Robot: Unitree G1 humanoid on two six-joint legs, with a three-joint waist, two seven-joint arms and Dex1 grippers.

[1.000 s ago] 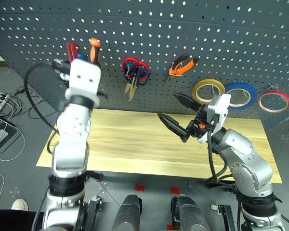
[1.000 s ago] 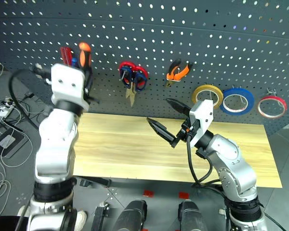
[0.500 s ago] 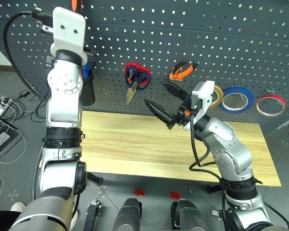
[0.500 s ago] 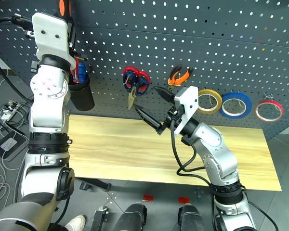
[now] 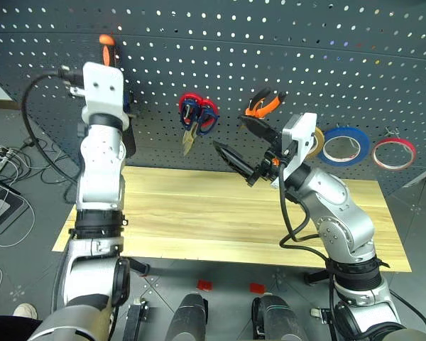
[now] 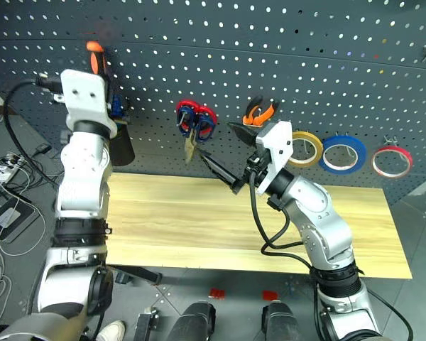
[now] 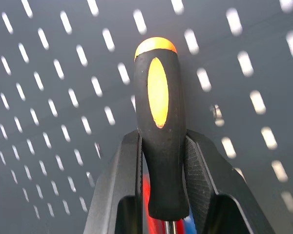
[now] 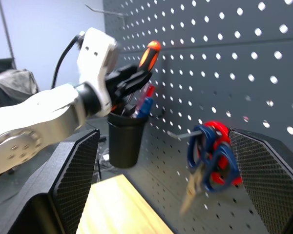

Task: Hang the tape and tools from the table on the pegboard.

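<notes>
My left gripper point(image 7: 161, 195) is clamped on the screwdriver point(image 7: 158, 122), handle sticking up right against the pegboard point(image 5: 270, 50). My right wrist view catches the black cup point(image 8: 125, 139) under it; right gripper point(image 5: 243, 145) is wide apart, holding nothing.

1. Light is even and fairly bright across the head views, with no hard glare
2. The pegboard point(image 5: 220, 42) bows near the upper edges, a sign of wide-angle distortion
3. The table point(image 5: 199, 213) is evenly lit, its grain readable; soft shadows lie on it
4. In the left wrist view the screwdriver point(image 7: 158, 122) handle is sharp, while the pegboard holes behind it smear into streaks
5. In the right wrist view the scissors point(image 8: 210, 156) look soft and blurred, and the black cup point(image 8: 124, 139) is slightly hazy
</notes>
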